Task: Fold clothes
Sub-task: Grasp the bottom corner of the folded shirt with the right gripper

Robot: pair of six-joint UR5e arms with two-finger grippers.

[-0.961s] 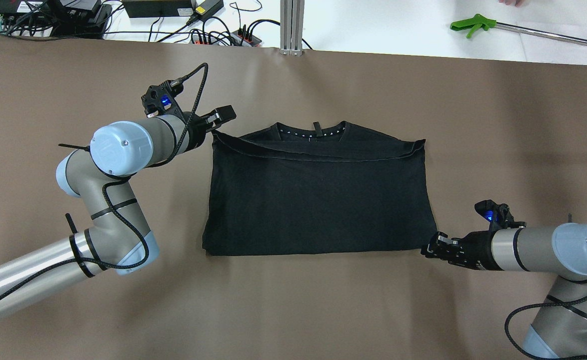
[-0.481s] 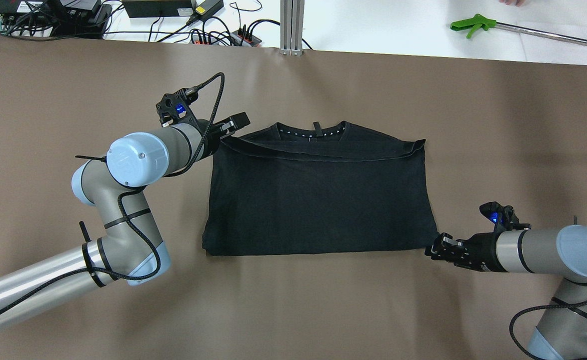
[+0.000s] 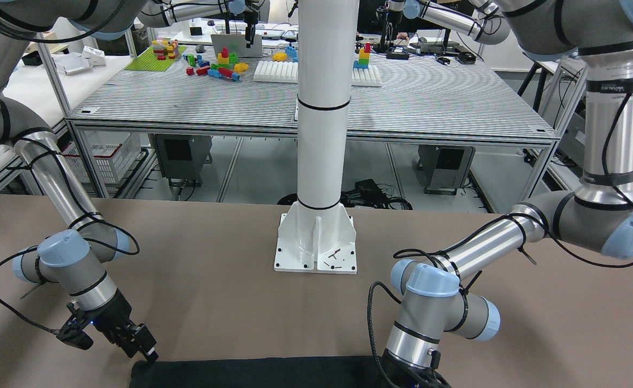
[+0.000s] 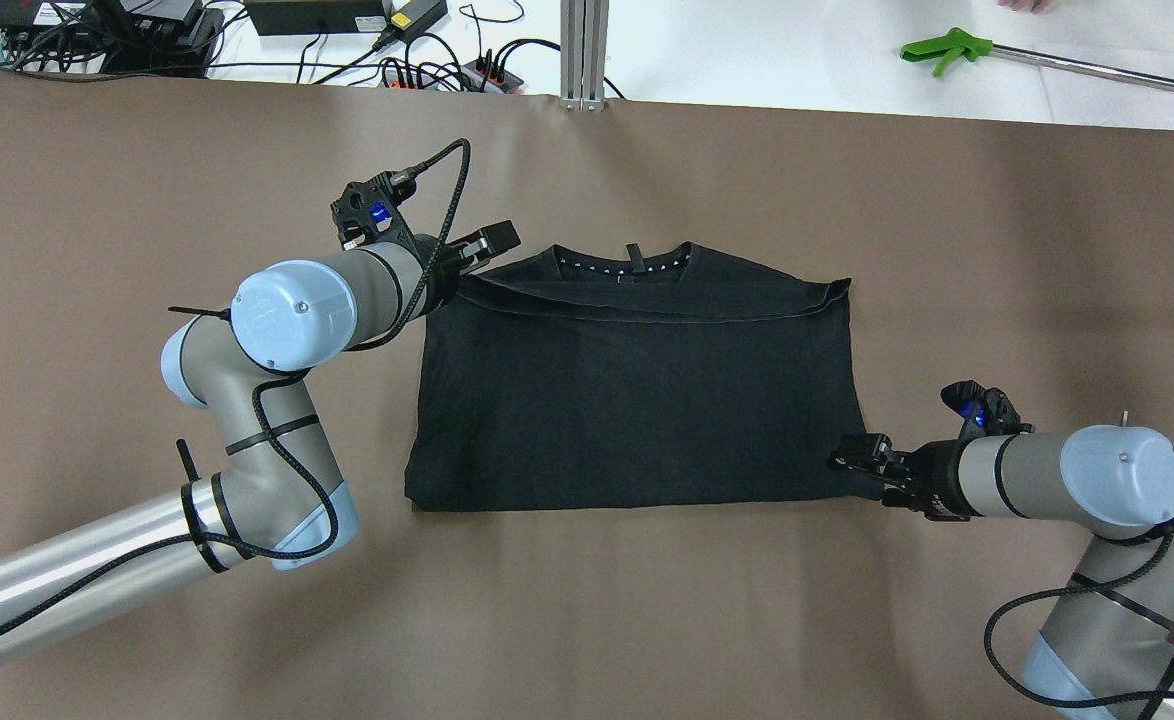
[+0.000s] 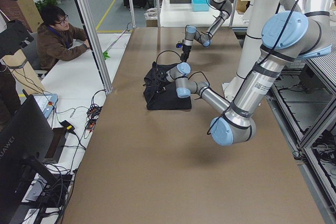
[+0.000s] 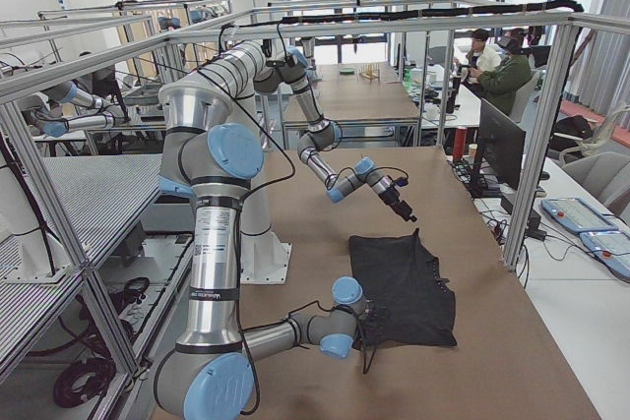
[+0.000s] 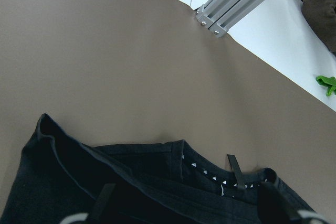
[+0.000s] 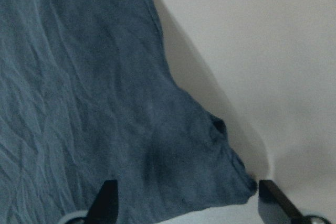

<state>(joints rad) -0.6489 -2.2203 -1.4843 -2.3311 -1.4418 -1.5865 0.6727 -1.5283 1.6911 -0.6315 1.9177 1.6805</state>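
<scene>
Bench [image 4: 647, 620]: brown matte cover. Far edge: aluminium post [image 4: 584, 50] upright at centre; power strip [image 4: 492, 78] and black cables [image 4: 347, 45] just left of it. Green-handled reacher [image 4: 942, 48] lies on the white surface at far right (metal shaft runs off toward the right edge). Behind: second bench [image 3: 429, 102], ribbed top, carrying coloured bricks [image 3: 222, 64] and white trays [image 3: 276, 70]. White crate [image 3: 109, 156] sits lower, to its left. A person [image 5: 55, 38] sits alongside.

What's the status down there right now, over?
Left tool open at far corner of shirt. Right tool open at near corner. Shirt flat, folded once. Nothing in the way.
</scene>
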